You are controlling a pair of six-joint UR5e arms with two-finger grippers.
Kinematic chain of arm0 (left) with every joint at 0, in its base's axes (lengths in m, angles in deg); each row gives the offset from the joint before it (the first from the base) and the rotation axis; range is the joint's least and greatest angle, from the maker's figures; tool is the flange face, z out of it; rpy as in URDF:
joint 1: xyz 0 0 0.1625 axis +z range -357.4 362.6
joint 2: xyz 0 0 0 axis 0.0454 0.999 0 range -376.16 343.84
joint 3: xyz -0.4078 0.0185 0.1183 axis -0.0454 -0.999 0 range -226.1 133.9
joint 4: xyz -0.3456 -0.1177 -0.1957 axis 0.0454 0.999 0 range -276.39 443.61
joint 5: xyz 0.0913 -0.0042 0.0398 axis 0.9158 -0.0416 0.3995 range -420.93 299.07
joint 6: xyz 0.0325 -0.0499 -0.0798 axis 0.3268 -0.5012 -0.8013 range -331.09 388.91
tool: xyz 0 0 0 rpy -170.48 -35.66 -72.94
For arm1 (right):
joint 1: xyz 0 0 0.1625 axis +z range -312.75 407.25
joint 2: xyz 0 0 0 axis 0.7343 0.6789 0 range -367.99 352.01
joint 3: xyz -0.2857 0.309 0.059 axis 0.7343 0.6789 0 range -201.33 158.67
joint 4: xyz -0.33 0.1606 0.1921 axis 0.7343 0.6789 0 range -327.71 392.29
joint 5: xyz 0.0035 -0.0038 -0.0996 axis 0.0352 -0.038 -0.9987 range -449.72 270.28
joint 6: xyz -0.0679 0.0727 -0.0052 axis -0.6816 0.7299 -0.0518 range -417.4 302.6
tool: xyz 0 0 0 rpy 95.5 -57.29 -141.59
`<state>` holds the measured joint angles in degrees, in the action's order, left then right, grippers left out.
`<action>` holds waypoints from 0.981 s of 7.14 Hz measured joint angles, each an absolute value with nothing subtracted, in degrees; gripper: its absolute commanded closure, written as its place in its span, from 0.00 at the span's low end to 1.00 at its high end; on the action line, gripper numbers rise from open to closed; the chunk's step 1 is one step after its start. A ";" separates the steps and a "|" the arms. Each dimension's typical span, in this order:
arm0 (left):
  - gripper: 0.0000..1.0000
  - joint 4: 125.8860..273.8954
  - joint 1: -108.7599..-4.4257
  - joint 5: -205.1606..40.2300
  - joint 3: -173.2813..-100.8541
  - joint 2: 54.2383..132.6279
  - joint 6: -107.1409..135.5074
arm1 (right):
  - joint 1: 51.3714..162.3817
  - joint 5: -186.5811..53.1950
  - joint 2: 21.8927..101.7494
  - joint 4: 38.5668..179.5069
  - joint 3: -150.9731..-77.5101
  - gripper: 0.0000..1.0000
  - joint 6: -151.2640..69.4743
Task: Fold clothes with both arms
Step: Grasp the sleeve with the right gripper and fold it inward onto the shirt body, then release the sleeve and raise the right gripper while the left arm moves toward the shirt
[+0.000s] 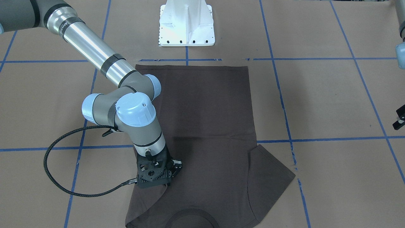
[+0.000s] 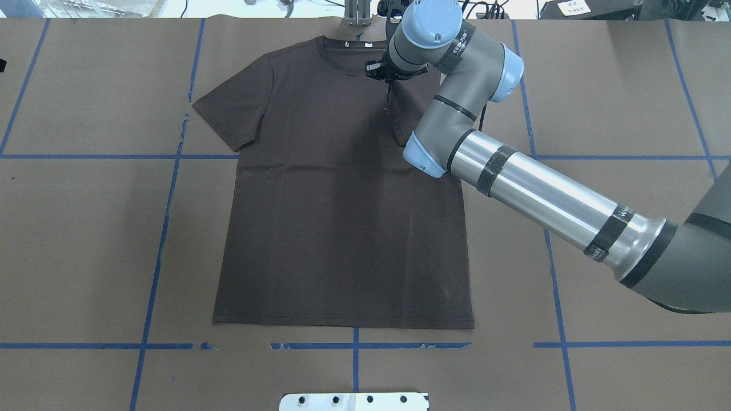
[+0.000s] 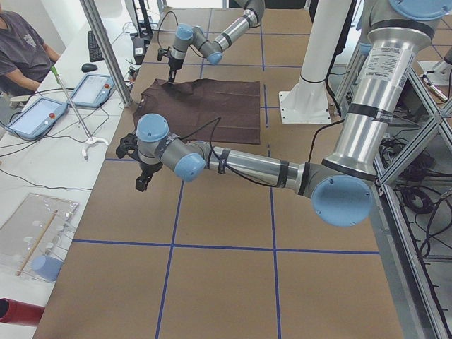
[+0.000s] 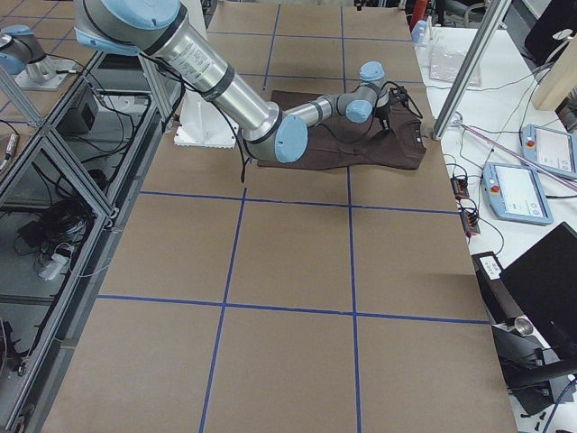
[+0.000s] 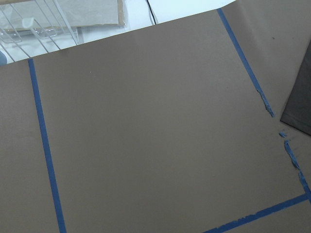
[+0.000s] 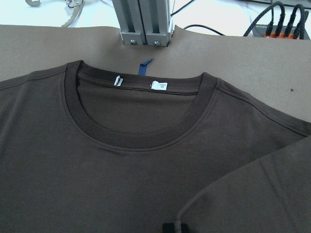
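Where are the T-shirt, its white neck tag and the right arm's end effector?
T-shirt (image 2: pixel 342 228): overhead view, middle of its body.
white neck tag (image 6: pixel 159 85): right wrist view, the tag's centre.
right end effector (image 1: pixel 155 182): front-facing view, its black lower end.

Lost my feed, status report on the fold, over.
Right gripper pinching sleeve, folded inward beside collar; T-shirt otherwise flat. Left gripper hovering over bare table, jaws unclear. Nothing in the way.

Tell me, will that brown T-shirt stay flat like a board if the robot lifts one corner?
Probably not. The T-shirt looks thin and lies limp, one sleeve already doubled over, so it would likely droop. Pushed, it may bunch rather than slide, since faint creases show across it.
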<state>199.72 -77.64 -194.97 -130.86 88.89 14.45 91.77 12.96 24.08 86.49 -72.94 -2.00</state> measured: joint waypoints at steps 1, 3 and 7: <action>0.00 199.72 -77.62 -194.96 -130.78 88.97 14.09 | 91.87 13.14 24.10 86.45 -72.87 0.00 -1.94; 0.00 199.72 -76.79 -194.82 -130.46 90.80 9.94 | 93.99 18.53 25.21 87.03 -73.47 0.00 -1.88; 0.00 202.50 -65.18 -186.15 -129.12 98.77 -10.49 | 102.88 38.04 38.46 102.43 -89.17 0.00 -2.74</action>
